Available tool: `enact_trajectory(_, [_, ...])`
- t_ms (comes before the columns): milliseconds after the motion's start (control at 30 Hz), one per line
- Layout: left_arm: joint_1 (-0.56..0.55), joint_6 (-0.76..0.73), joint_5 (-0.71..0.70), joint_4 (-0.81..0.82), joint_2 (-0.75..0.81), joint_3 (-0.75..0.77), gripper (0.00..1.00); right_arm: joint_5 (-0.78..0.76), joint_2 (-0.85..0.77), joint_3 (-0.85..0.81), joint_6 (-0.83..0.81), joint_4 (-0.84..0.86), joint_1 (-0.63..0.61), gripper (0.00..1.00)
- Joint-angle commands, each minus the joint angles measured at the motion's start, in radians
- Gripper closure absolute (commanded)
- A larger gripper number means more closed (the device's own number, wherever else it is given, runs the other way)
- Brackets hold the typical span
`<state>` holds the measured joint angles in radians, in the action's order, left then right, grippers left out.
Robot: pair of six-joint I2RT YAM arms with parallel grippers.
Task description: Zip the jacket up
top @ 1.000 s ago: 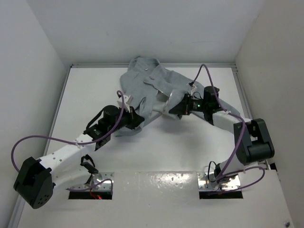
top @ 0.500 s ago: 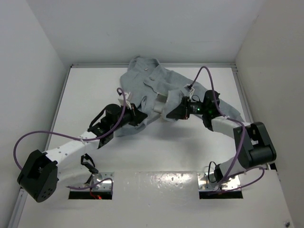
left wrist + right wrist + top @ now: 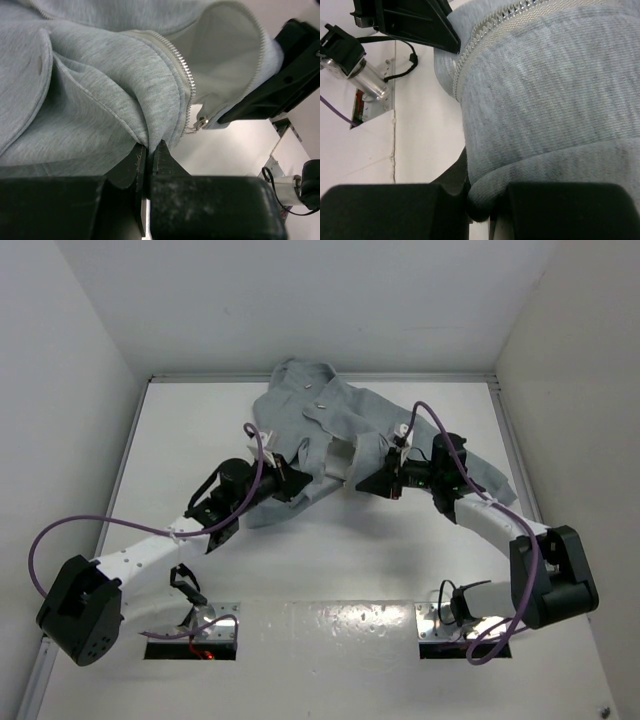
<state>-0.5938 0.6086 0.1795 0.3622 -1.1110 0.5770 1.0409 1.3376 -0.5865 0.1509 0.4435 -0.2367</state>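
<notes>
The light grey fleece jacket [image 3: 320, 415] lies crumpled at the back middle of the table, its collar toward the back wall. My left gripper [image 3: 296, 487] is shut on the jacket's lower left front edge [image 3: 145, 125], beside the zipper teeth [image 3: 181, 65] and the metal slider [image 3: 201, 121]. My right gripper [image 3: 375, 480] is shut on the other front edge, a thick fold of fleece [image 3: 545, 125] with its zipper teeth [image 3: 485, 30] running above. The two grippers face each other a short way apart and hold the hem lifted and folded.
The white table [image 3: 330, 560] is ringed by white walls on three sides. Both arms' purple cables [image 3: 60, 530] loop above the table. Two mounting plates [image 3: 455, 625] sit at the near edge.
My right gripper has moved slightly toward the near edge with the fold of jacket. The right arm's elbow has swung down and outward. The left gripper shifted slightly right.
</notes>
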Motion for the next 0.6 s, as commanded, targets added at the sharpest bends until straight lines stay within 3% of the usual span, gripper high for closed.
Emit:
enact_trajectory(0, [0.009, -0.029, 0.046, 0.211, 0.014, -0.015, 1.00, 0.030, -0.003, -0.006, 0.056, 0.131, -0.021, 1.00])
enact_trajectory(167, [-0.036, -0.102, 0.032, 0.381, 0.014, -0.089, 1.00, 0.022, -0.003, -0.006, 0.211, 0.204, -0.055, 1.00])
enact_trajectory(333, [-0.047, -0.063, 0.014, 0.555, -0.009, -0.135, 1.00, 0.028, 0.003, -0.009, 0.338, 0.248, -0.079, 1.00])
enact_trajectory(567, [-0.047, 0.025, 0.035, 0.587, -0.019, -0.124, 1.00, 0.030, 0.012, -0.015, 0.398, 0.282, -0.087, 1.00])
